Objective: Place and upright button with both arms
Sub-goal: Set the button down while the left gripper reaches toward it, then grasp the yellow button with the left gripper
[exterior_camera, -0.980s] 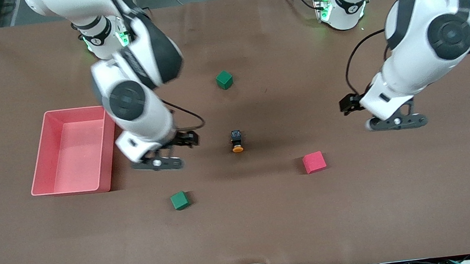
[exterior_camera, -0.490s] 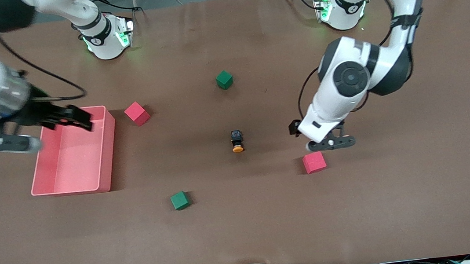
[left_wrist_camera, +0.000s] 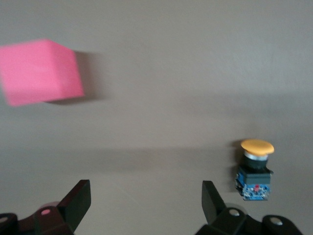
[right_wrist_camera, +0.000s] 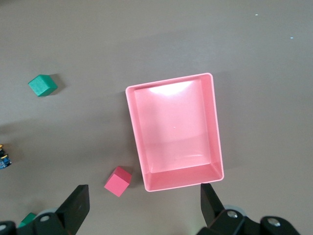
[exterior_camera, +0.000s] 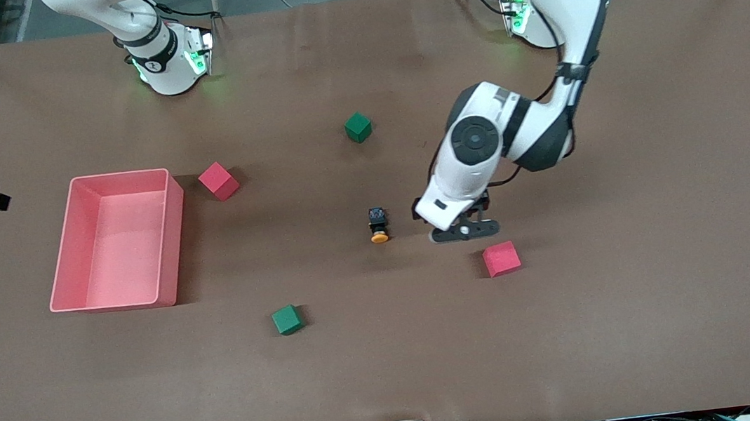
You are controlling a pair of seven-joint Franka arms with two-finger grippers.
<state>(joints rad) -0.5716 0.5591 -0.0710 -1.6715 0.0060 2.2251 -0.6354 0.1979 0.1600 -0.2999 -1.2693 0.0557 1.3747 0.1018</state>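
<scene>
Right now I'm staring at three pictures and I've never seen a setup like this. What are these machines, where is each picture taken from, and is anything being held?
These are two white robot arms bolted to a brown table. The big picture comes from a high camera facing them. The two smaller ones come from cameras on each arm's wrist, looking down past its own gripper.

The left gripper is open, empty and low over the table beside the button, a tiny black box with an orange cap, lying on its side. The right gripper is also open and empty, up high over the pink bin at the right arm's end of the table.

Also on the table: two green cubes and two red cubes. Nothing is held.
</scene>
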